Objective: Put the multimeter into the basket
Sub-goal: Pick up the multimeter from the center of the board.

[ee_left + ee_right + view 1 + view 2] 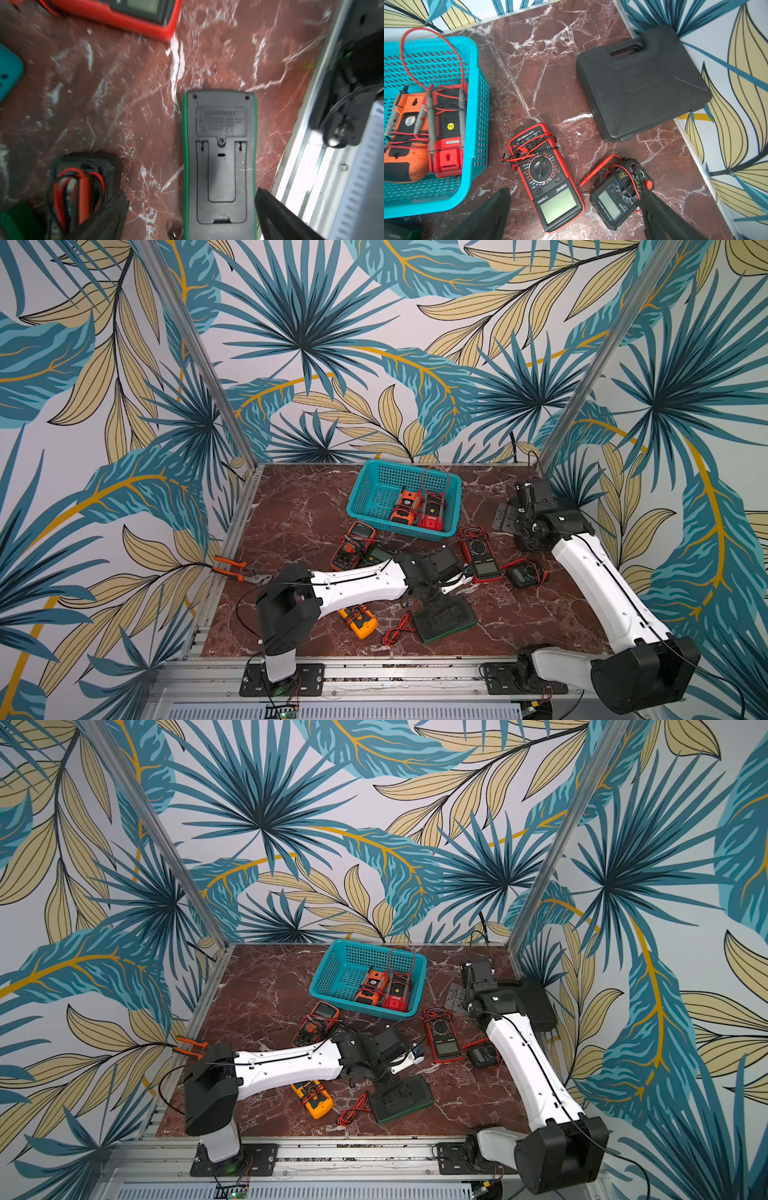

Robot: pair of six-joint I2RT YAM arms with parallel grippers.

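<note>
Both arms' jaws gape empty; the left arm (pixel 428 572) covers one end of the green multimeter (pixel 455 620).

Basket (pixel 374 494) bare half free; lead loop (pixel 423 28) probably arches above rim.

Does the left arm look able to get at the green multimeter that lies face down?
Probably yes. The left pincer hangs open right above the green multimeter, with one finger to each side of its body. Nothing lies on its back, so the way looks free.
</note>
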